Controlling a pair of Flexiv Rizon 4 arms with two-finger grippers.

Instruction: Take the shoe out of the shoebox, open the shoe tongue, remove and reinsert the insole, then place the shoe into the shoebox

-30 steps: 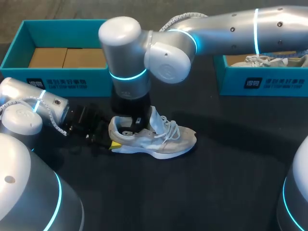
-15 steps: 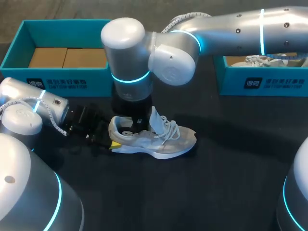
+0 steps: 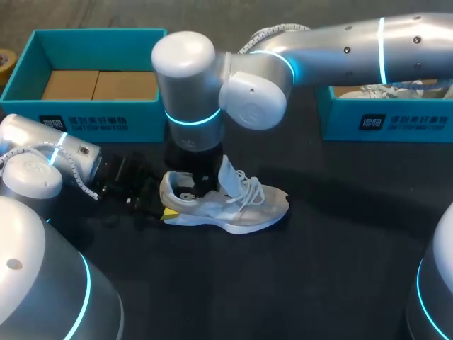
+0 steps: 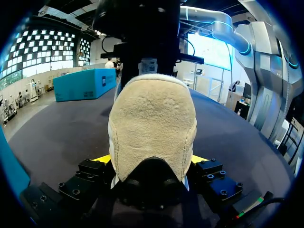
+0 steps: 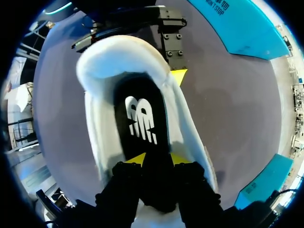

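The pale cream and white lace-up sneaker [image 3: 233, 205] lies on its sole on the dark table [image 3: 318, 269], roughly at the middle. Its long axis runs across the table, with the heel toward the robot's left and the toe toward its right. Its tongue [image 3: 228, 176] stands up out of the opening.

The left arm comes in low from the left side, nearly level with the table. The left gripper [image 3: 167, 205] is clamped on the heel. In the left wrist view the fuzzy cream heel [image 4: 152, 123] fills the space between the two yellow tips, which press on it from either side.

The right arm reaches from the right edge past the middle, bends at its elbow, and points straight down over the heel end. The right gripper [image 3: 195, 183] is sunk in the sneaker's opening. In the right wrist view its yellow tips are opening over the black insole with a white logo [image 5: 140, 118], which lies inside the sneaker.

An open teal cardboard shoebox [image 3: 92, 117] stands at the far left. A second teal shoebox [image 3: 396, 122] at the far right holds another pale shoe [image 3: 382, 88].
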